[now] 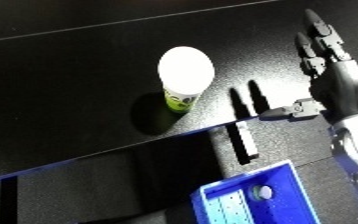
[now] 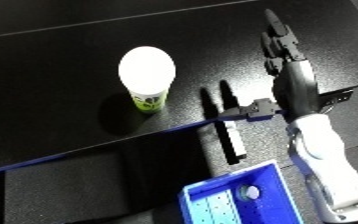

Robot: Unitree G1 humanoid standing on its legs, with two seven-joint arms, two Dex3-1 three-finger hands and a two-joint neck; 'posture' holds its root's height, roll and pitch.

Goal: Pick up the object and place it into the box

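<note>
Small cup [image 1: 185, 80], white lid, green label, upright at frame centre; likely light, smooth. Grasp round sidewall below lid. Right hand [image 2: 293, 82] spread, empty, well right.

no readable text anywhere, green-and-dark label on the white-lidded cup [image 1: 183, 80] too blurred to make out, blue bin [image 1: 251, 200] unmarked

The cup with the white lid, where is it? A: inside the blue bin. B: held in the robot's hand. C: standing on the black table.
C: the cup stands upright on the black table, apart from the right hand, whose fingers are straight and hold nothing, and well away from the blue bin.
</note>
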